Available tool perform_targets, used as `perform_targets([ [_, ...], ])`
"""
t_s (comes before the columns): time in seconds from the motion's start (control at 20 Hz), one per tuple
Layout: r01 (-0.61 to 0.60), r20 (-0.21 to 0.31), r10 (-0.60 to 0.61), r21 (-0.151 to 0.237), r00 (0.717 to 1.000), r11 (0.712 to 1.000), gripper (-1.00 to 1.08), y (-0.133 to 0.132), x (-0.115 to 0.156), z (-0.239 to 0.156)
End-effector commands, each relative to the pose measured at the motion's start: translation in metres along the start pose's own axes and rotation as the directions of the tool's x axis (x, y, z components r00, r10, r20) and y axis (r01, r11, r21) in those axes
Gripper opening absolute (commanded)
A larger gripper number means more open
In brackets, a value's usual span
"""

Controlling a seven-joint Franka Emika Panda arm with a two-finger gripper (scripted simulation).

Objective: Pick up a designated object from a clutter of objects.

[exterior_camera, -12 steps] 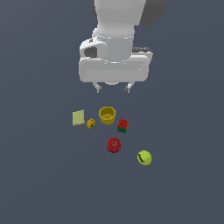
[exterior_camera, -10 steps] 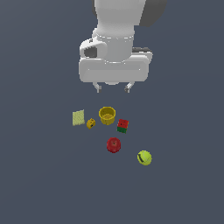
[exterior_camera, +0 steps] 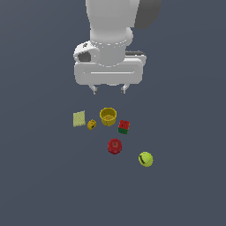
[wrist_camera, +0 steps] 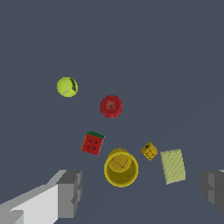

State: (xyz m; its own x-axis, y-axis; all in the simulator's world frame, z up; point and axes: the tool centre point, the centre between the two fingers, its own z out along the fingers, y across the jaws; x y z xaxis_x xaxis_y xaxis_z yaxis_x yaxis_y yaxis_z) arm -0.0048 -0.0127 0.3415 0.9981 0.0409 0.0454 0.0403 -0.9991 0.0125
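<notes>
Arm hanging high over the clutter, nothing picked yet.

Exterior view: gripper (exterior_camera: 109, 89) sits slightly left of where it was a moment ago, above the yellow cup (exterior_camera: 108, 116); the red-green cube (exterior_camera: 124, 127) lies just beside it.
Wrist view: fingers (wrist_camera: 69, 192) spread wide, empty; cube (wrist_camera: 92, 143) untouched.

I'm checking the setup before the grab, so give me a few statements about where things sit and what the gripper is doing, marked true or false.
1. The gripper hangs open above the objects, holding nothing. True.
2. The red-green cube sits inside the yellow cup. False: it sits beside the cup.
3. The tennis ball touches the apple. False: they are apart.
4. The small yellow-orange block lies between the pale flat square and the cup. True.
</notes>
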Motion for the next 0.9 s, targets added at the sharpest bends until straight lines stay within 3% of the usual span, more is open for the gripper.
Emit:
perform_targets([
  [0.0, 0.0, 0.001, 0.0, 0.0, 1.0, 1.0, 1.0, 0.0, 0.0, 0.0],
  [0.4, -0.03, 0.005, 0.03, 0.0, 1.0, 1.0, 1.0, -0.008, 0.002, 0.026],
  [0.85, -0.118, 0.016, 0.118, -0.002, 0.993, 0.993, 1.0, -0.029, 0.0, 0.097],
])
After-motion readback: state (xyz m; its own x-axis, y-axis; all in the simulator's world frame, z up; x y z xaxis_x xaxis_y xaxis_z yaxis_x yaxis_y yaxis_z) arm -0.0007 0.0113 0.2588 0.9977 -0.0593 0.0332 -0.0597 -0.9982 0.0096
